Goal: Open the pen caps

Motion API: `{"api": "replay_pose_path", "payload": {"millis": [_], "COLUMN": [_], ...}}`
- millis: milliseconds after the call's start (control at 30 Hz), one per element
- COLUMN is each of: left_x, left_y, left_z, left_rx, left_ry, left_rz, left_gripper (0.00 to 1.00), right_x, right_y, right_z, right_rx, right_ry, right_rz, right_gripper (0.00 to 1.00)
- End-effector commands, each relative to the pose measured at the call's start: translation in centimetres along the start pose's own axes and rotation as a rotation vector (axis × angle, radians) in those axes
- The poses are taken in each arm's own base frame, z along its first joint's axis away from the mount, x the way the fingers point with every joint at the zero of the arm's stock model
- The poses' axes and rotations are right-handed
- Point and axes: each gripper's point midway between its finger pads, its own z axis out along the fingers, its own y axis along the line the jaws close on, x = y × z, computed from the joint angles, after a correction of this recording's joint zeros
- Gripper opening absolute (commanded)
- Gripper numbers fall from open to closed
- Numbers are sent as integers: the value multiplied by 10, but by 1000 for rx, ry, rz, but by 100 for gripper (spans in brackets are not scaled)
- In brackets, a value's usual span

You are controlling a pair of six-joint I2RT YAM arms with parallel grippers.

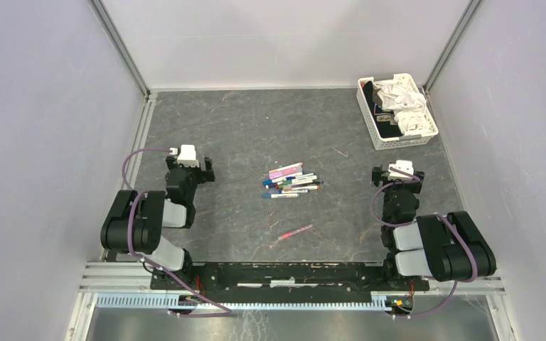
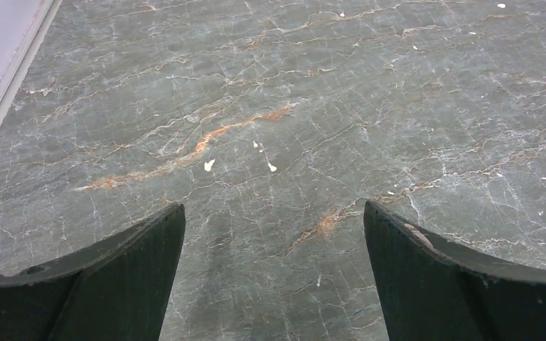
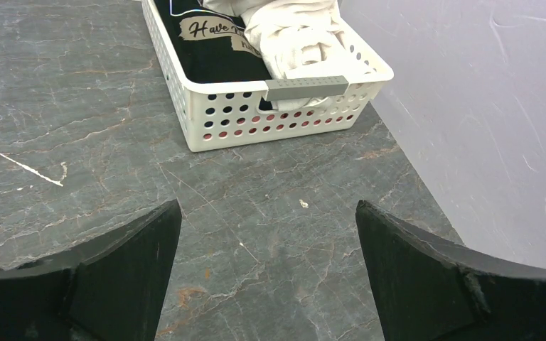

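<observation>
Two tools, both wide open and holding nothing: left tool (image 2: 274,217) over bare counter (image 2: 270,106), right tool (image 3: 269,213) facing a white basket (image 3: 277,124). The pen caps (image 1: 269,184) lie among the pens (image 1: 300,179) at mid-frame in the top view, with one pink pen (image 1: 295,231) apart below.

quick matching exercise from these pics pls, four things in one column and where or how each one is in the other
1. pile of pens
2. lone pink pen
3. white basket
4. left claw

A. far right corner of the table
B. open over bare table
C. middle of the table
D. alone, closest to the near edge

Pairs: 1-C, 2-D, 3-A, 4-B
</observation>
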Motion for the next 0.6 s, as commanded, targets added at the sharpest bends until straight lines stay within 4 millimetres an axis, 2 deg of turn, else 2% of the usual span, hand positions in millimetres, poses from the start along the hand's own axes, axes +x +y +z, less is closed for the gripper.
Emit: {"api": "replay_pose_path", "payload": {"millis": [0, 200, 300, 367, 400, 433, 467, 567], "left_x": [-14, -23, -32, -39, -42, -46, -52, -64], "left_y": [4, 1, 1, -4, -4, -5, -5, -18], "left_z": [4, 2, 9, 14, 15, 16, 16, 9], "left_rx": [-28, -6, 11, 41, 48, 58, 69, 162], "left_ry": [-44, -64, 20, 78, 106, 128, 148, 229], "left_rz": [-50, -50, -32, -26, -24, -23, -25, -28], "left_gripper": [100, 100, 100, 100, 100, 100, 100, 100], "right_x": [28, 23, 22, -1, -4, -16, -20, -54], "right_y": [-3, 0, 2, 0, 5, 10, 19, 54], "right_z": [-27, -15, -15, -7, -7, -3, -1, 7], "right_rx": [-21, -17, -39, -23, -45, -72, -113, -283], "right_ry": [63, 94, 108, 62, 72, 59, 74, 103], "right_rz": [-13, -22, -37, 19, 45, 75, 121, 275], "right_gripper": [98, 98, 98, 98, 98, 98, 98, 98]}}
